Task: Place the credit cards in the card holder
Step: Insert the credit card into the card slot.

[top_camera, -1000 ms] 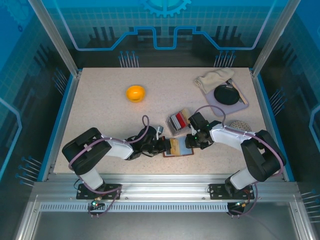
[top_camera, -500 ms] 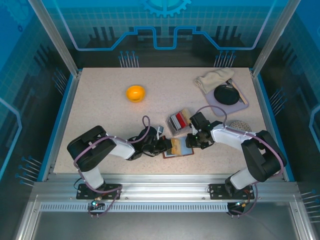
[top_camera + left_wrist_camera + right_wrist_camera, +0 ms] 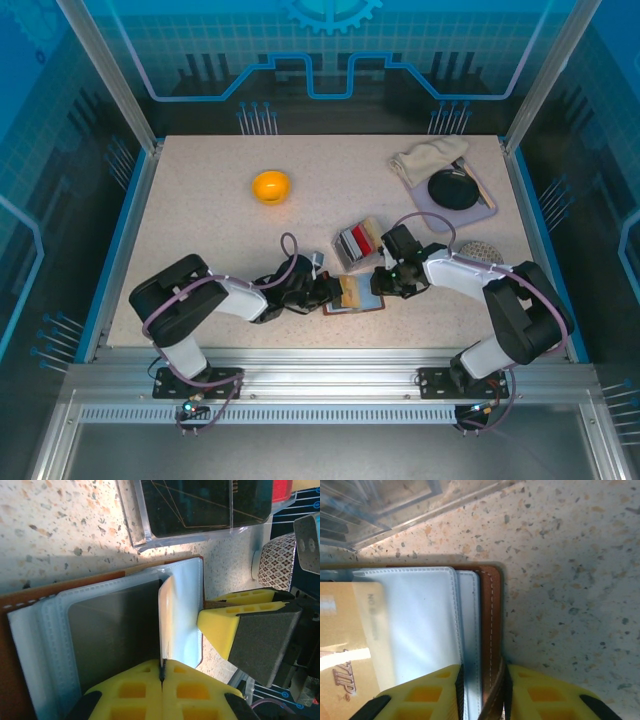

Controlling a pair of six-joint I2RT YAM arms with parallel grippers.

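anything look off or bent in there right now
The gold card pinched by the left gripper stands on edge over the pockets of the card holder and looks bowed, not lying flat.

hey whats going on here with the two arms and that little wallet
Both arms are working on the open reddish-brown leather card holder near the front of the speckled table. The right claw pinches its outer edge. The left claw is shut on a gold plastic card, holding it edge-up over the grey-blue inner pockets; whether it has entered a pocket is unclear. More cards sit in the clear plastic tray just behind.
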